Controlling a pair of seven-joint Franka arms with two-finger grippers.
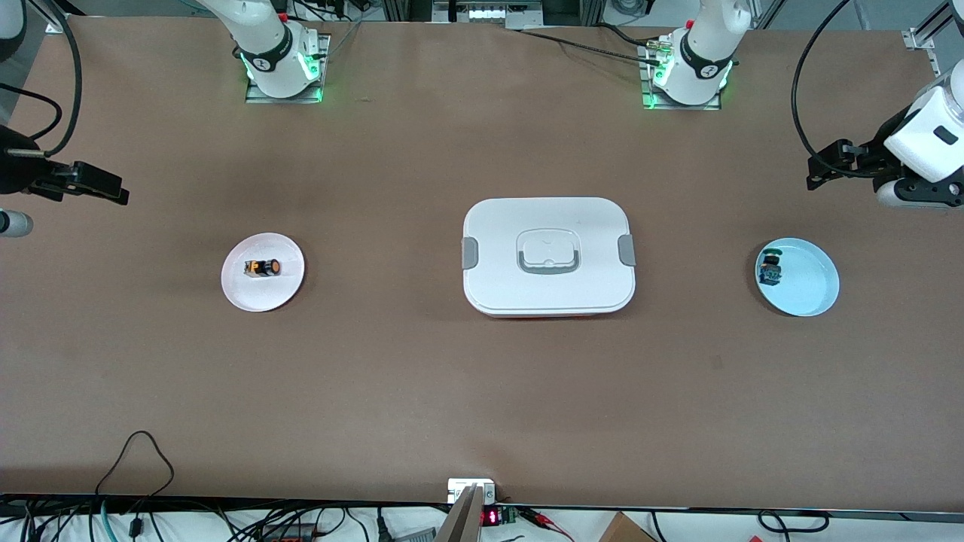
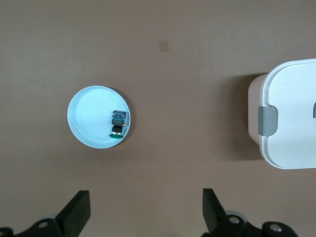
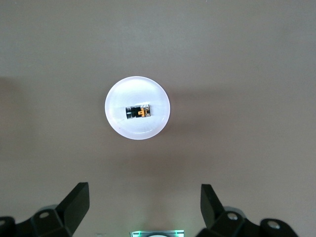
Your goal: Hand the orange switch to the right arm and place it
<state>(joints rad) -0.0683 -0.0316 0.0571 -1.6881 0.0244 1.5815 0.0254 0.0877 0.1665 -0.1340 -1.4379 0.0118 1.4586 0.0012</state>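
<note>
The orange switch (image 1: 262,267) lies on its side on a small white plate (image 1: 263,295) toward the right arm's end of the table. In the right wrist view the switch (image 3: 138,112) lies across the middle of the plate (image 3: 136,89). My right gripper (image 1: 113,192) hangs over bare table at the right arm's end, apart from the plate. It is open and empty in its wrist view (image 3: 144,190). My left gripper (image 1: 817,169) hangs over the left arm's end of the table. It is also open and empty in its wrist view (image 2: 145,197).
A green-capped switch (image 1: 770,269) lies on a pale blue plate (image 1: 812,290) toward the left arm's end; the left wrist view shows the switch (image 2: 118,123) and plate (image 2: 91,111). A white lidded box (image 1: 548,290) with grey clips sits mid-table.
</note>
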